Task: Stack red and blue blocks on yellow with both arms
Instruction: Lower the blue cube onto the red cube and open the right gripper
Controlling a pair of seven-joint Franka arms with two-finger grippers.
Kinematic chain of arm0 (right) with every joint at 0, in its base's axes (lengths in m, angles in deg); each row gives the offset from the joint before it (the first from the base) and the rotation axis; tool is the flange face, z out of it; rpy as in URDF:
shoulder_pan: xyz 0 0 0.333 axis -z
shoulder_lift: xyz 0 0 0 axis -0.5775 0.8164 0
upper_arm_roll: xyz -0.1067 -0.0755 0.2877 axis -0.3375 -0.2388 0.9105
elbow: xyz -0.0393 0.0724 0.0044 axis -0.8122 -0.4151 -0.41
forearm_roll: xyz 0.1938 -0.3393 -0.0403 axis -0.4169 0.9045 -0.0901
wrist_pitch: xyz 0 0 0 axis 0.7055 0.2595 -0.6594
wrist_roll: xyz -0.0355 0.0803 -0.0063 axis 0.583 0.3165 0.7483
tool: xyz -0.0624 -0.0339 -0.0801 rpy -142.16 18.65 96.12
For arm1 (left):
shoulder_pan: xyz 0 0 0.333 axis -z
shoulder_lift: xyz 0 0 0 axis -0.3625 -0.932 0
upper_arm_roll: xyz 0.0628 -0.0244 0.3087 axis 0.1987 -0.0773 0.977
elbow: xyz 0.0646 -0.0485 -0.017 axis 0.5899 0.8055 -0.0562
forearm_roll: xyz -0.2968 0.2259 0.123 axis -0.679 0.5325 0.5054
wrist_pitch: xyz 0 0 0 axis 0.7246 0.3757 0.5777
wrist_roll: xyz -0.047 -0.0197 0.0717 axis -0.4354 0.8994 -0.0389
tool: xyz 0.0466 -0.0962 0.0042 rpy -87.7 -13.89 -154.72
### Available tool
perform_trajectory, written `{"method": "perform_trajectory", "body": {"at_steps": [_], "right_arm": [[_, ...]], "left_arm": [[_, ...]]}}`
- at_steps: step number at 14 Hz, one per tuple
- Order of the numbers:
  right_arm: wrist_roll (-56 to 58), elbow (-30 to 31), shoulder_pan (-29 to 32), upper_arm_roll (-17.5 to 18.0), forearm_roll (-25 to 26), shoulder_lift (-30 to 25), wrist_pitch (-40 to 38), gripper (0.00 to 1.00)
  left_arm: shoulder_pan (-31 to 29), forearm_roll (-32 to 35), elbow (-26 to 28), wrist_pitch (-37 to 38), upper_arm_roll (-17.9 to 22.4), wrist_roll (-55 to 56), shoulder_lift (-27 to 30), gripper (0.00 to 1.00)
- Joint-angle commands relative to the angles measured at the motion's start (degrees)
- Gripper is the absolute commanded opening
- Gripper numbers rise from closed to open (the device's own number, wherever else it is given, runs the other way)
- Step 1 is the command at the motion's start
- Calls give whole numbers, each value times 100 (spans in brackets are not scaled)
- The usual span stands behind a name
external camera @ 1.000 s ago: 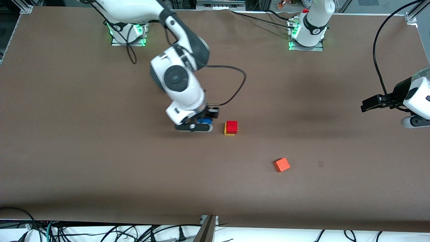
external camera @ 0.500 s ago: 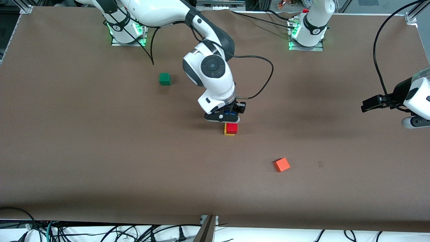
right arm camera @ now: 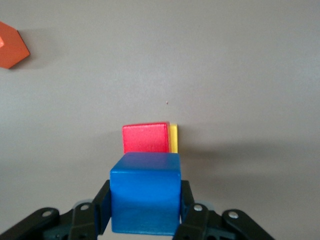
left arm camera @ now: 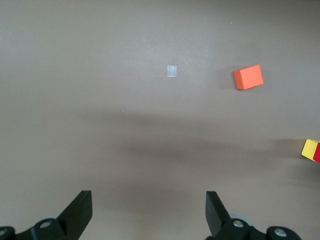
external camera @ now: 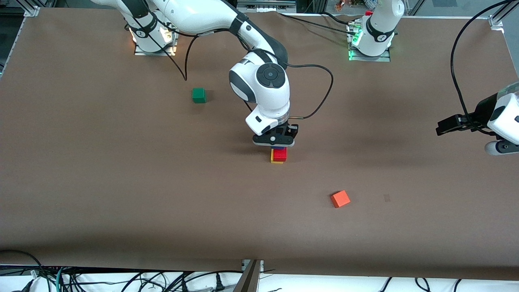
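The red block (external camera: 279, 154) sits on the yellow block (external camera: 276, 161) at the middle of the table; both also show in the right wrist view, red (right arm camera: 145, 138) on yellow (right arm camera: 174, 138). My right gripper (external camera: 277, 145) is shut on the blue block (right arm camera: 145, 199) and holds it just above the red block, a little off its centre. In the front view the gripper hides almost all of the blue block. My left gripper (left arm camera: 149, 212) is open and empty, waiting in the air at the left arm's end of the table (external camera: 448, 125).
An orange cube (external camera: 340, 198) lies nearer the front camera, toward the left arm's end; it also shows in the left wrist view (left arm camera: 248, 77). A green cube (external camera: 198, 95) lies toward the right arm's base. A black cable (external camera: 320, 101) loops off the right wrist.
My right gripper has carried the blue block from beside the stack toward the left arm's end until it is over the red block. The green cube has come into sight. The left arm has not moved.
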Motion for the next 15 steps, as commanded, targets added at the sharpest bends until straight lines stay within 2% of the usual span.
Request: {"method": "perform_trajectory", "body": {"at_steps": [1, 8, 11, 12, 13, 14, 15], "right_arm": [[17, -249, 37, -15, 102, 220, 233, 51], [18, -258, 55, -24, 93, 334, 524, 52], [18, -258, 55, -15, 93, 343, 551, 59], [18, -258, 55, -15, 93, 343, 560, 64], [18, -258, 55, -15, 93, 343, 560, 78], [26, -258, 55, -15, 84, 334, 560, 85], [26, -258, 81, -15, 76, 334, 551, 95]], "left_arm": [[-24, -118, -43, -30, 18, -41, -7, 100], [-24, -118, -43, -30, 18, -50, -16, 100], [-15, -118, -52, -30, 18, -41, -25, 100], [-7, -118, -61, -30, 18, -33, -42, 100], [-6, -118, -61, -30, 18, -33, -42, 100], [-15, -118, -61, -30, 18, -41, -42, 100], [-15, -118, -61, -30, 18, -41, -42, 100]]}}
